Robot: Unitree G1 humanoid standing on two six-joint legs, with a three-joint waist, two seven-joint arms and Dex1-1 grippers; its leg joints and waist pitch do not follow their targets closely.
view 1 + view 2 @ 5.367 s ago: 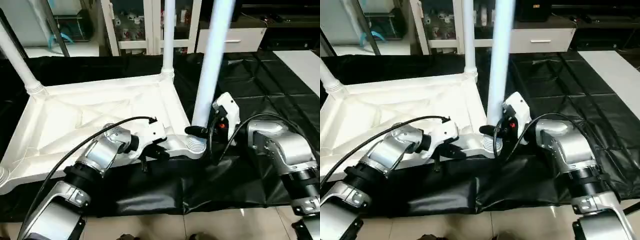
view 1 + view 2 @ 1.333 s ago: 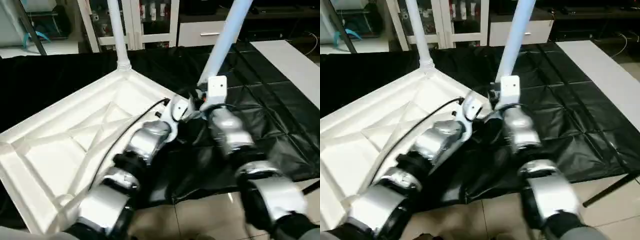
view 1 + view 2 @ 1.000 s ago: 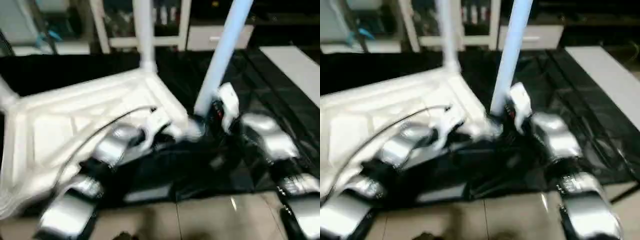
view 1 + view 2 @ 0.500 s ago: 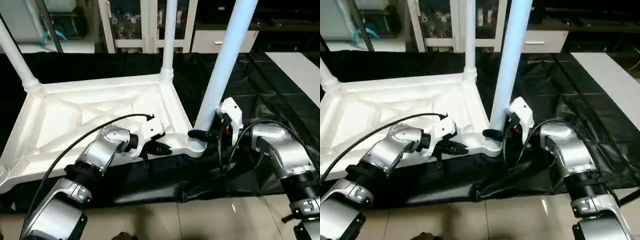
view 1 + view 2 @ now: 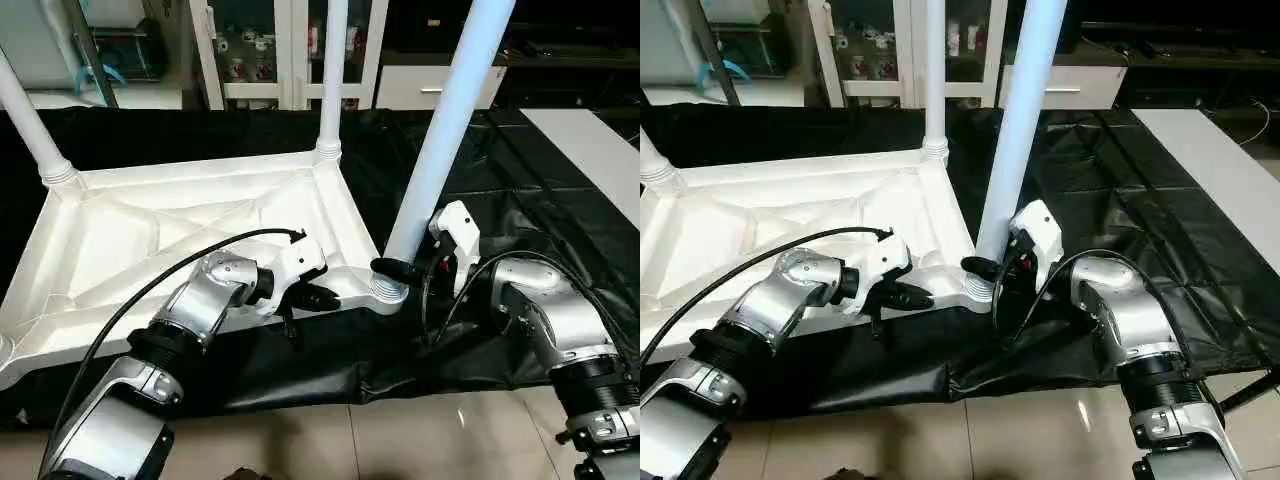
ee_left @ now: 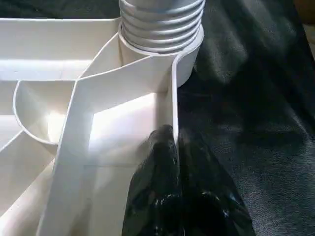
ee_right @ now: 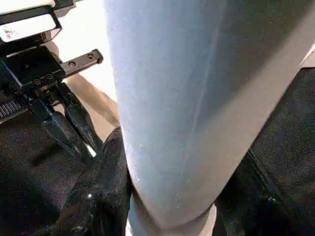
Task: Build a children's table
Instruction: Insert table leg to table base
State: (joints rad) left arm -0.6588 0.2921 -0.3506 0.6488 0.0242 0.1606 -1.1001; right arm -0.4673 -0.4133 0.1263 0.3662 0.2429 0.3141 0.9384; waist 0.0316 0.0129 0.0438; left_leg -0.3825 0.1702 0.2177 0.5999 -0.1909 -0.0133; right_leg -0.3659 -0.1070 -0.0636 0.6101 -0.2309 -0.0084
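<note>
Pinching tabletop (image 5: 180,225) rim, left gripper (image 5: 322,298); right gripper (image 5: 392,268) clamps near leg (image 5: 440,140); black cover (image 5: 520,200) beneath.

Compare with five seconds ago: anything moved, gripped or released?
Nothing visibly changed apart from the near leg tilting further to the right and the head camera swinging away and back. The left pincer stays shut on the tabletop rim, and the right pincer stays clamped around the base of the near leg, which is still in its corner socket.
</note>
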